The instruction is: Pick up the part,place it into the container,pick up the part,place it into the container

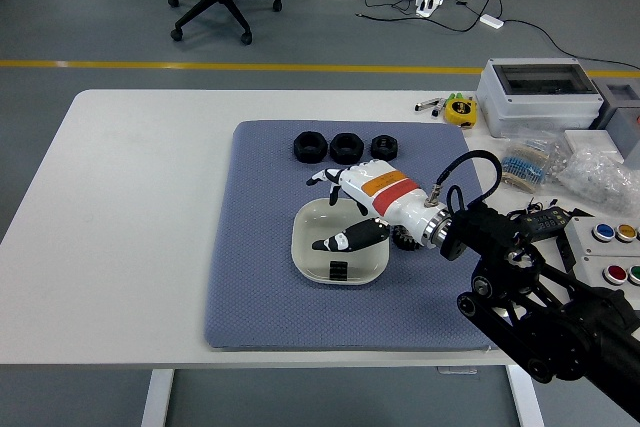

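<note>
The right robot hand [345, 209] reaches in from the right, fingers spread, holding nothing.

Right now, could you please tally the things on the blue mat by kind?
Black parts in a row at the mat's far edge: 3
Black part in the dish: 1
White dish: 1
Black part under the right hand's wrist: 1
Total: 6

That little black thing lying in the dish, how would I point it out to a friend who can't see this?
Find the blue-grey mat on the white table, then the pale square dish in its middle, under the robot's open right hand. The small black part lies alone inside the dish, unlike the three black parts lined up along the mat's far edge.
</note>
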Controlling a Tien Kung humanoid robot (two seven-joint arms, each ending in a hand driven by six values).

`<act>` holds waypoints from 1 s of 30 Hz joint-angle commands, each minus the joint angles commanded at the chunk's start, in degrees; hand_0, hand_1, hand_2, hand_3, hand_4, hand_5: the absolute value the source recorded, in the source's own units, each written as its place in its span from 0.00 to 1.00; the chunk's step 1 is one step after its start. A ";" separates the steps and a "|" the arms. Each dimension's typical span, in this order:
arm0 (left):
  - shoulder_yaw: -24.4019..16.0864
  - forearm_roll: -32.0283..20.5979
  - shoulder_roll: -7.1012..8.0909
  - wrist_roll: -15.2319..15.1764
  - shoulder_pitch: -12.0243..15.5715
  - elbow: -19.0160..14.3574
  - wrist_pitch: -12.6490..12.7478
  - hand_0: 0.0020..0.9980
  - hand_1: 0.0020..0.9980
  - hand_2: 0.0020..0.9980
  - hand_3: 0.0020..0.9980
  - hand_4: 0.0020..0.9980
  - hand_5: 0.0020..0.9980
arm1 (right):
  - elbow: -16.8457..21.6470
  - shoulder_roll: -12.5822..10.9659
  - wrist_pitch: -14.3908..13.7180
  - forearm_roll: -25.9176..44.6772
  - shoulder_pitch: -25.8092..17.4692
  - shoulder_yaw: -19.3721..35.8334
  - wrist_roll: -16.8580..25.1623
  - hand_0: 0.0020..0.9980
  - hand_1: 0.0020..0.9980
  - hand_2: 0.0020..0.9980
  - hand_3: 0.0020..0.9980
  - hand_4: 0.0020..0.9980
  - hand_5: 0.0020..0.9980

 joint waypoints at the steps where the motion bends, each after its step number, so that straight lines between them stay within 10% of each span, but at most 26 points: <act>1: -0.03 0.04 0.00 0.01 0.03 0.00 0.00 0.67 0.68 0.69 0.57 0.64 0.59 | 0.41 -0.27 -0.12 -0.13 0.02 0.78 -0.07 0.10 0.21 0.51 0.81 1.00 0.56; 8: -0.08 0.01 -0.05 -0.01 0.12 0.03 0.06 0.67 0.68 0.69 0.57 0.64 0.59 | 1.66 -3.12 0.17 -1.20 -0.46 6.43 -0.55 0.11 0.21 0.50 0.78 1.00 0.57; 14: 0.08 -0.44 -0.13 -0.08 0.12 0.07 0.17 0.67 0.68 0.69 0.57 0.64 0.59 | -1.55 -6.87 5.72 -4.60 -2.10 8.83 -0.46 0.20 0.31 0.53 0.75 1.00 0.56; 15: 0.05 -0.43 -0.14 -0.06 0.14 0.08 0.18 0.67 0.68 0.69 0.57 0.64 0.60 | -1.96 -7.26 6.25 -4.93 -2.37 8.79 -0.28 0.45 0.54 0.64 0.74 1.00 0.55; 16: 0.05 -0.43 -0.15 -0.07 0.16 0.08 0.18 0.67 0.68 0.69 0.57 0.64 0.60 | -2.34 -7.50 6.69 -5.02 -2.57 8.69 -0.02 0.45 0.54 0.64 0.74 1.00 0.55; 30: -0.55 0.86 -0.44 0.23 0.49 0.02 0.07 0.67 0.68 0.69 0.57 0.64 0.60 | -5.56 -7.10 7.21 -3.64 -3.66 5.85 2.43 0.58 0.63 0.69 0.72 1.00 0.52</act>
